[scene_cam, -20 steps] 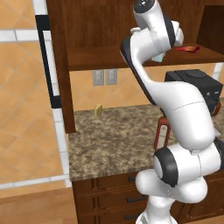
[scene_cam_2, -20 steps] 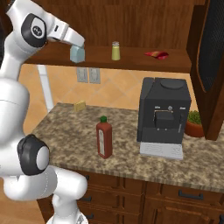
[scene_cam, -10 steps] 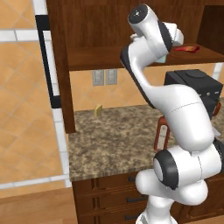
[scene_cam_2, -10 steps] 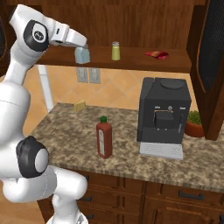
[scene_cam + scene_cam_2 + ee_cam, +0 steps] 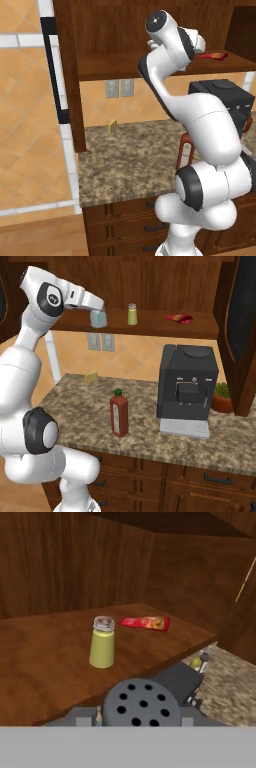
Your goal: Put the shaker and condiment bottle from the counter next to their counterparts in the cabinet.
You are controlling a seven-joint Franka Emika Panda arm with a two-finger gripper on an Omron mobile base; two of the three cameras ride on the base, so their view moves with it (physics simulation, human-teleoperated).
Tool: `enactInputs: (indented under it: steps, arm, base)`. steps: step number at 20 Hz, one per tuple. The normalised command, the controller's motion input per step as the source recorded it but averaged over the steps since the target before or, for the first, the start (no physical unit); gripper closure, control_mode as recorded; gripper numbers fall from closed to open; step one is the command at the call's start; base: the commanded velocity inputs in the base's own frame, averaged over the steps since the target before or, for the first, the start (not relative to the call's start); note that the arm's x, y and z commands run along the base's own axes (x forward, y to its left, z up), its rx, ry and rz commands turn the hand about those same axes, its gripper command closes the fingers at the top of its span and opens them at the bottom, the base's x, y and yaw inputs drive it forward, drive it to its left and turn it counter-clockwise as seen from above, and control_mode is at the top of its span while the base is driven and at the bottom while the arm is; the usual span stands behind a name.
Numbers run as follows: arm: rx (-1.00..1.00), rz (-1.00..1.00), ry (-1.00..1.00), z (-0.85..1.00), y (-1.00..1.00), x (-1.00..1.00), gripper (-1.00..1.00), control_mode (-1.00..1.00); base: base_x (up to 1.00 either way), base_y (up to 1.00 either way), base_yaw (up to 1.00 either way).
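Note:
My gripper (image 5: 98,315) is shut on the pale blue shaker (image 5: 98,319), held at the front edge of the cabinet shelf (image 5: 165,330). In the hand view the shaker's grey perforated cap (image 5: 141,704) sits between my fingertips. The yellow-green shaker (image 5: 132,314) (image 5: 102,643) stands on the shelf just to the right of it. Further right on the shelf lies the flat red bottle (image 5: 178,318) (image 5: 145,622). The tall red condiment bottle (image 5: 119,413) with its green cap stands upright on the granite counter (image 5: 150,441).
A black coffee machine (image 5: 187,388) stands on the counter under the shelf, with a small potted plant (image 5: 221,397) to its right. A small yellow block (image 5: 91,377) lies by the wall below the outlets (image 5: 100,342). The cabinet's side wall (image 5: 65,75) is at the left.
My hand has carried the blue shaker a little to the right along the shelf front, closer to the yellow-green shaker. The tall red bottle has not moved.

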Motion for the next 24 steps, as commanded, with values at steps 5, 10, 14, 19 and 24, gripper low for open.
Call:
enactInputs:
  steps: [5, 10, 14, 19, 24]
  arm:
    - [0.00, 0.00, 0.00, 0.00, 0.00, 0.42, 1.00, -1.00]
    - [0.00, 0.00, 0.00, 0.00, -0.01, 0.38, 1.00, -1.00]
    - [0.00, 0.00, 0.00, 0.00, -0.11, 0.36, 1.00, -1.00]
    - [0.00, 0.00, 0.00, 0.00, -0.16, 0.36, 1.00, -1.00]
    - [0.00, 0.00, 0.00, -0.20, -0.02, 0.14, 1.00, -1.00]
  base:
    - [0.00, 0.00, 0.00]
    - [0.00, 0.00, 0.00]
    - [0.00, 0.00, 0.00]
    - [0.00, 0.00, 0.00]
    - [0.00, 0.00, 0.00]
